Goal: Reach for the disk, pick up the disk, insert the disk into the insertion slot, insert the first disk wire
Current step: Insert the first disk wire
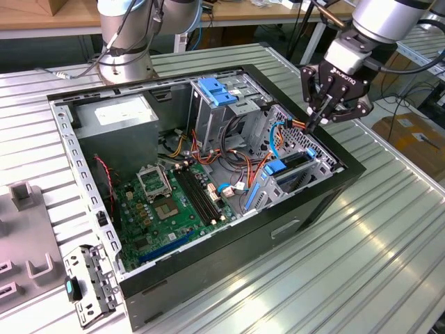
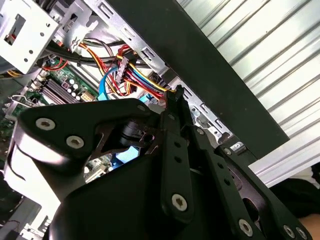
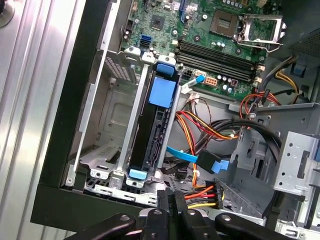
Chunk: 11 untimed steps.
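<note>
Since the disk [image 3: 152,135] already sits inside the insertion slot [image 3: 107,127], with its dark body standing on edge between the grey rails and its blue carrier tab [image 3: 163,92] showing on the side toward the motherboard [image 3: 220,30], the reaching, the picking up and the insertion appear to be done. In the exterior view the disk [image 1: 286,165] lies in the low cage [image 1: 316,163] at the corner of the computer case [image 1: 327,202] on the exterior view's right.

What is left, in my judgement, is the wire step. The gripper [image 3: 173,201] is at the end of the disk that is far from the motherboard, just over the case wall, and its fingers are closed together on the red, orange and yellow wires of the black power connector. In the second wrist view the closed fingertips [image 2: 176,95] pinch the same bundle of coloured wires [image 2: 137,77] near the case edge. The connector is near the disk's end but I cannot tell if it is already seated there.

A blue flat data cable [image 3: 187,156] with its blue plug [image 3: 220,165] lies loose beside the disk, toward the taller grey cage [image 1: 229,104], and it is not held by anything.
</note>
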### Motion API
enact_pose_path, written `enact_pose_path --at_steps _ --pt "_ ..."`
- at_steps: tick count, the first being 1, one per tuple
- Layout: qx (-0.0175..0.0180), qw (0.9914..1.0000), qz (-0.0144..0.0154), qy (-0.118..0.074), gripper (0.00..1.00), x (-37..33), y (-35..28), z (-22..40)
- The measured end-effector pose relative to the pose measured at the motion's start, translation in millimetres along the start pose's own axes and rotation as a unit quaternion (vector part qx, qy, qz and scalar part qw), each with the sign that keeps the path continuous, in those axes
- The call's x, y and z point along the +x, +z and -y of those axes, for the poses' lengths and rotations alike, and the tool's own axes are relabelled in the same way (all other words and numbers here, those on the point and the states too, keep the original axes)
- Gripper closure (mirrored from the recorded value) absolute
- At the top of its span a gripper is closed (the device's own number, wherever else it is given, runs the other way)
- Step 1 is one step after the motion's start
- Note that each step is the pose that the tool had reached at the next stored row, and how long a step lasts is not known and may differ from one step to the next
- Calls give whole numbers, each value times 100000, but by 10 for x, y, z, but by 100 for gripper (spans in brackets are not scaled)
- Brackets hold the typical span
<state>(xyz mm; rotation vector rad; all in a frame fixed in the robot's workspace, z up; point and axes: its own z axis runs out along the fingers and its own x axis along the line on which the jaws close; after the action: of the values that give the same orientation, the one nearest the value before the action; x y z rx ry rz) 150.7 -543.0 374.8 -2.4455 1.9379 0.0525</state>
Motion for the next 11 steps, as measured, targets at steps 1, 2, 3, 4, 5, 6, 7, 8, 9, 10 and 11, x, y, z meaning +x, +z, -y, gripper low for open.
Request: enact_pose_path --at_steps 1,2,3,4,5,6,7,8,9,10,11 --pt "12 99999 2 369 84 0 0 0" --pt "32 99996 3 859 84 0 0 -1" --pt "47 99992 5 1239 84 0 0 -1" --pt "63 99987 8 1622 84 0 0 -1" --pt "74 99981 8 1943 84 0 0 -1" --pt "92 99972 12 2361 84 0 0 -1" --pt "106 99963 11 2714 84 0 0 -1" --pt "123 99951 11 3138 84 0 0 -2" --pt "135 99938 11 3508 84 -1 -1 -6" --pt "143 99931 11 3705 84 -4 -1 -16" --pt "145 99928 7 3781 84 -7 -1 -26"
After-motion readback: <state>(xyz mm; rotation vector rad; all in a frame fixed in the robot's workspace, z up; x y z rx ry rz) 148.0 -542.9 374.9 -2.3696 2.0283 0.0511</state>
